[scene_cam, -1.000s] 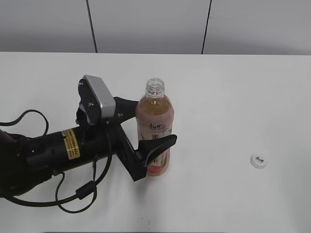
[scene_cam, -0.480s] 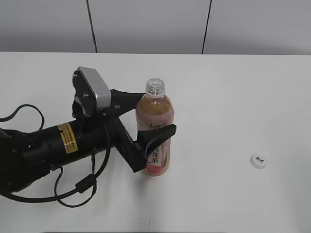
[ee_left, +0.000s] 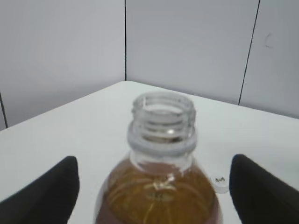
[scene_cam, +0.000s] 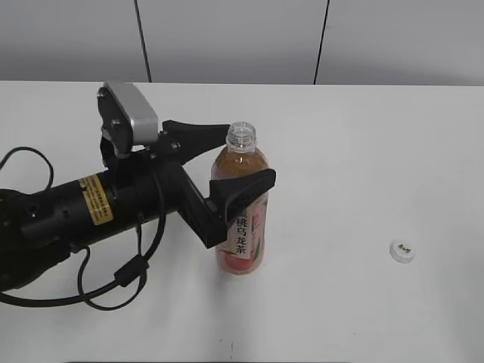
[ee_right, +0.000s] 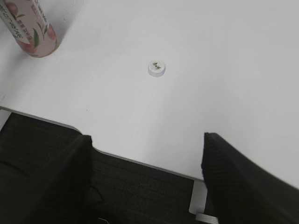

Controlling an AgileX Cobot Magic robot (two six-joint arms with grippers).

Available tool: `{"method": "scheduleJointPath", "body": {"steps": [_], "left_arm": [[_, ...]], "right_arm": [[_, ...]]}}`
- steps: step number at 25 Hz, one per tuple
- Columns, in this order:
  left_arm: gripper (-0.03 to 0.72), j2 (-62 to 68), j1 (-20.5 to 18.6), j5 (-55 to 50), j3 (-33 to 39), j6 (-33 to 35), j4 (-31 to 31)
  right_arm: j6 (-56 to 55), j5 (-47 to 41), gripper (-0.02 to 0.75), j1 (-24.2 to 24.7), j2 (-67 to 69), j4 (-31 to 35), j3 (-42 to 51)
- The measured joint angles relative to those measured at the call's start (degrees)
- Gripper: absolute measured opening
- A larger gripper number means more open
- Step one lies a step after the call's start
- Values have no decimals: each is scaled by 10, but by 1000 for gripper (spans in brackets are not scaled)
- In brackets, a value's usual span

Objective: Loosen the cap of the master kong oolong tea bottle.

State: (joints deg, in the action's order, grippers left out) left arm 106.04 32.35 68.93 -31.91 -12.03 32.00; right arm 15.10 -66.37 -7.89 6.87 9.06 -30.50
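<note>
Clear glossy plastic bottle (scene_cam: 240,204), white plastic cap (scene_cam: 402,250), matt white table (scene_cam: 363,151).

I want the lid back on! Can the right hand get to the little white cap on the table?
Probably yes. The cap lies alone on bare table, apart from the bottle. The right hand is open, hanging back over the table's edge, with nothing in between.

Lab or robot test bench, not home. Plain white table (scene_cam: 363,151) filling view, bare except for lone test props: uncapped tea bottle (scene_cam: 240,204) near centre, white cap (scene_cam: 402,250) well apart at 4 o'clock. Grey panelled wall (scene_cam: 227,38) with dark vertical seams along 12 o'clock. Black robot arm (scene_cam: 83,215) with exposed cables and yellow warning sticker at 9 o'clock. Dark floor below table edge in right wrist view.
</note>
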Motion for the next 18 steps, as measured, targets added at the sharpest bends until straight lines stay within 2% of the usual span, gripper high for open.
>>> {"method": "scheduleJointPath", "body": {"steps": [6,18], "left_arm": [[594,-37,0,-16,0,-9,1],[592,-131,0,-61,0,-79,28]], "right_arm": [[0,22,550,0,-1,-1,10],[0,23,550,0,-1,-2,10]]}}
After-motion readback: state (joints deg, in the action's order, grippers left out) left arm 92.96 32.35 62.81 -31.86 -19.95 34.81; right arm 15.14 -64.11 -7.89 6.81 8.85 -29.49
